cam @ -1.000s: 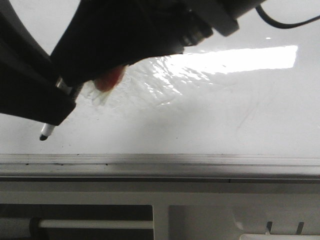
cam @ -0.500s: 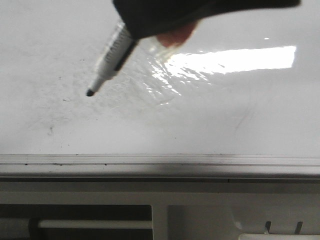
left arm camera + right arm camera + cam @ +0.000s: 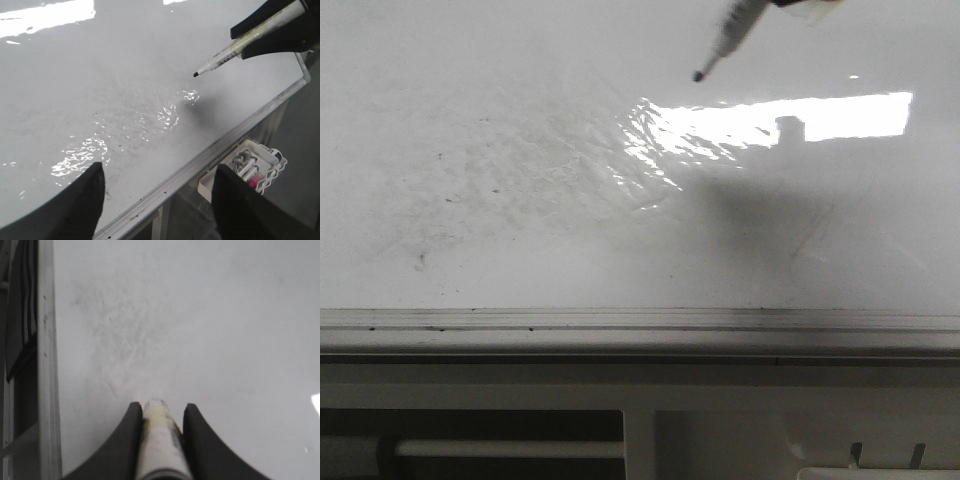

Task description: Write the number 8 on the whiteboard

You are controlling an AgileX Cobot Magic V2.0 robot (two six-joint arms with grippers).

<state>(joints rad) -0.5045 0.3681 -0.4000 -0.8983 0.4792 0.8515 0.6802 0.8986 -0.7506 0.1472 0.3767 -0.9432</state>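
The whiteboard (image 3: pixel 520 230) is glossy white with faint grey smudges; I see no number 8 on it in any view. My right gripper (image 3: pixel 160 407) is shut on a white marker (image 3: pixel 157 440). In the front view only the marker (image 3: pixel 725 40) shows, at the top, black tip pointing down-left. In the left wrist view the marker (image 3: pixel 240 47) hangs with its tip a little above the board (image 3: pixel 100 75), its shadow below it. My left gripper (image 3: pixel 159 170) is open and empty over the board's near rail.
A wrinkled shiny patch (image 3: pixel 650 150) lies mid-board. A grey metal rail (image 3: pixel 640 325) edges the board at the front. A white tray with markers (image 3: pixel 250 165) hangs below the rail. A beige panel with slots (image 3: pixel 880 450) sits lower right.
The right gripper with the marker has moved from the lower left up and to the right; its black body has left the front view and only the marker end shows. No line has appeared.
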